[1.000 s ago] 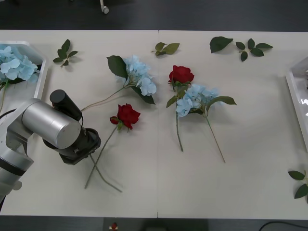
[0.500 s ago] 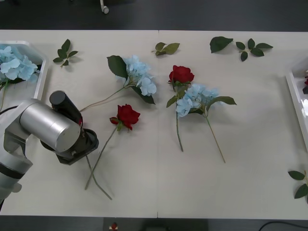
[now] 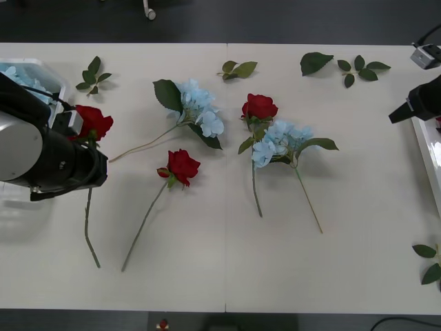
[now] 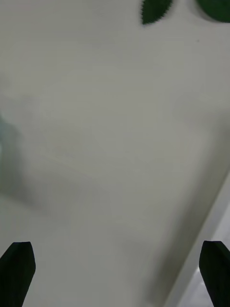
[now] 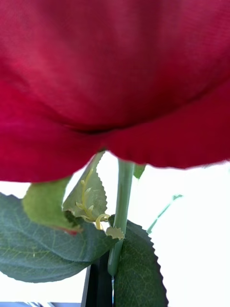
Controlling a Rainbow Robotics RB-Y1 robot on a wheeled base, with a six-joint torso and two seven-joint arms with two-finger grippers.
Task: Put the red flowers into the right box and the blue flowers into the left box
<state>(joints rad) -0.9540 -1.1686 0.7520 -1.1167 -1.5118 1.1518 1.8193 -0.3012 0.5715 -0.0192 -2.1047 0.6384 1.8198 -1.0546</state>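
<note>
Three red roses show on the worktop (image 3: 344, 227) side of the front view: one held rose (image 3: 91, 121) at the left arm (image 3: 41, 148), one loose rose (image 3: 183, 165) lying near centre with its stem running down-left, and a third rose (image 3: 260, 107) just beside and touching a blue cluster (image 3: 279, 141) right of centre. A second blue cluster (image 3: 198, 107) lies left of centre with a large dark leaf. More blue flowers (image 3: 27, 77) sit in the left box (image 3: 60, 93) at the far left edge. The left jaws are clamped on the held rose's stem just under the bloom, as the left wrist view shows with the bloom (image 5: 115, 81) close above and the stem (image 5: 122, 211) running down between leaves; the stem hangs below the arm in the front view. The right gripper (image 4: 115, 273) stands with jaws apart, nothing between them, over bare worktop next to the rim of the right box (image 3: 422, 148) at the far right edge. Loose leaf sprigs (image 3: 344, 65) lie along the far side.
</note>
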